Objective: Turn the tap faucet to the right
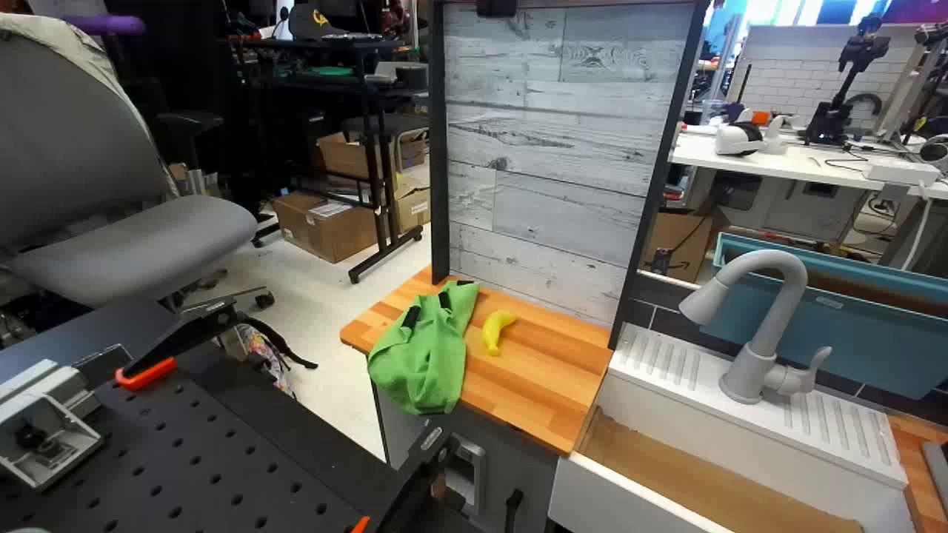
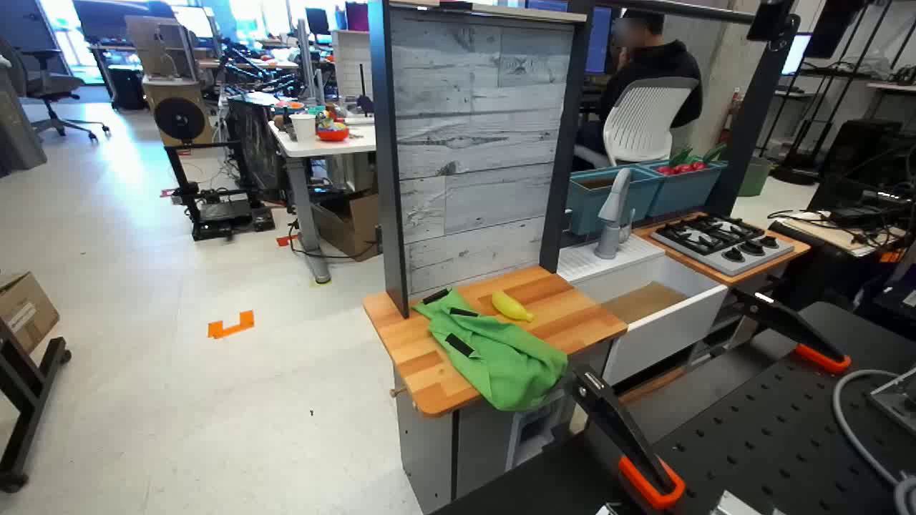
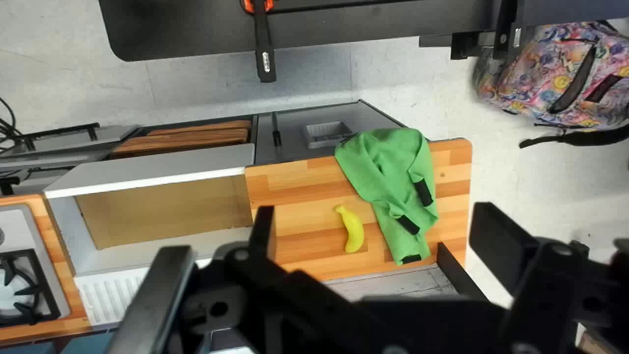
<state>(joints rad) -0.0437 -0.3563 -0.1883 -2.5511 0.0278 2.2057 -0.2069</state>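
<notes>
Spanning the bottom of the wrist view, the black two-fingered gripper [image 3: 376,221] held its fingers [image 3: 501,250] wide apart around bare air. At mid-frame in an exterior view, a crumpled green cloth [image 1: 426,363] overhung a striped wooden counter [image 1: 548,385]; just beside it lay a curved yellow banana [image 1: 493,333], then rose a grey wood-grain panel [image 1: 548,141]. At right, the light grey, matte gooseneck tap faucet [image 1: 780,314] stood on the ribbed ledge of a white sink [image 1: 711,433], spout arching left, before a teal planter [image 1: 852,333].

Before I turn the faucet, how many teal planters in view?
2. One planter is behind the tap faucet, seen in both exterior views; another planter, holding red produce, is beyond the stovetop in an exterior view. Others may be hidden.
</notes>
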